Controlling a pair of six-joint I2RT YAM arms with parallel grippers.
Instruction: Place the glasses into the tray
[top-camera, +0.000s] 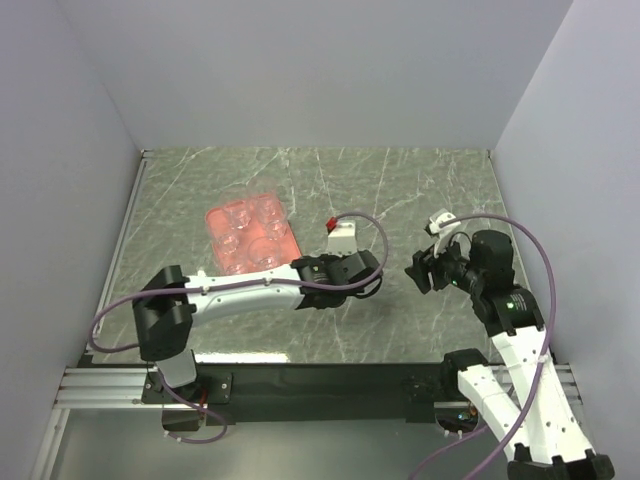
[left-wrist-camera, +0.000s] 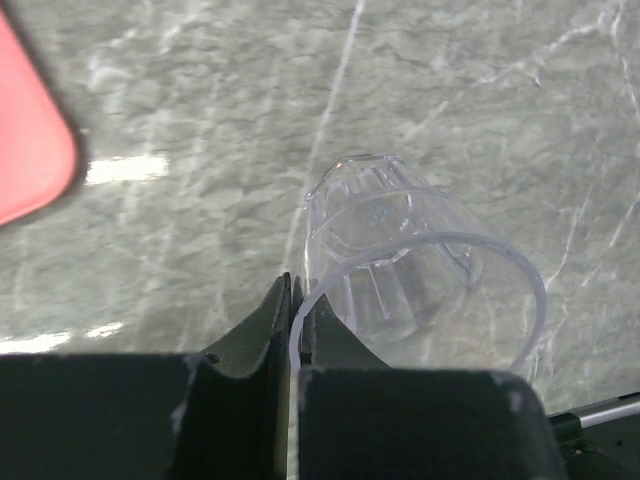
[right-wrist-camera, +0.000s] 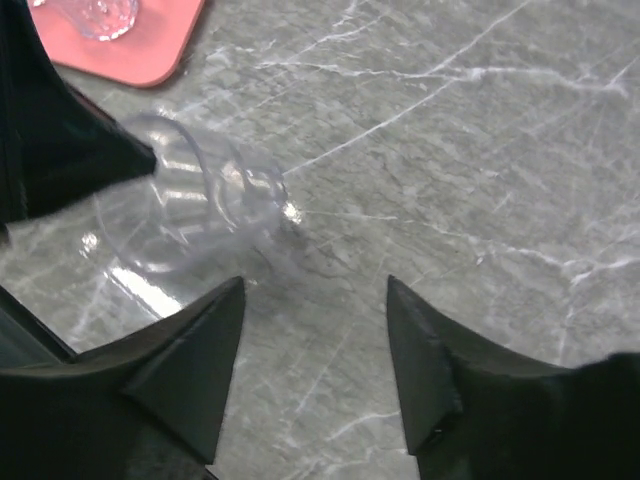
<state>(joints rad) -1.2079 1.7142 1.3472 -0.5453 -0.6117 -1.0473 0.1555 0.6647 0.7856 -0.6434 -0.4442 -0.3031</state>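
My left gripper (top-camera: 374, 272) is shut on the rim of a clear glass (left-wrist-camera: 400, 260), one finger inside and one outside. The glass lies tipped on its side, low over the marble table, right of the tray. It also shows in the right wrist view (right-wrist-camera: 190, 200), with the left fingers (right-wrist-camera: 60, 150) on it. The salmon-pink tray (top-camera: 218, 216) lies at the back left and holds several clear glasses (top-camera: 250, 235). My right gripper (top-camera: 420, 270) is open and empty, a short way right of the held glass (right-wrist-camera: 315, 285).
The tray's corner shows in the left wrist view (left-wrist-camera: 30, 150) and in the right wrist view (right-wrist-camera: 130, 55). Purple cables loop over both arms. Grey walls close in the table on three sides.
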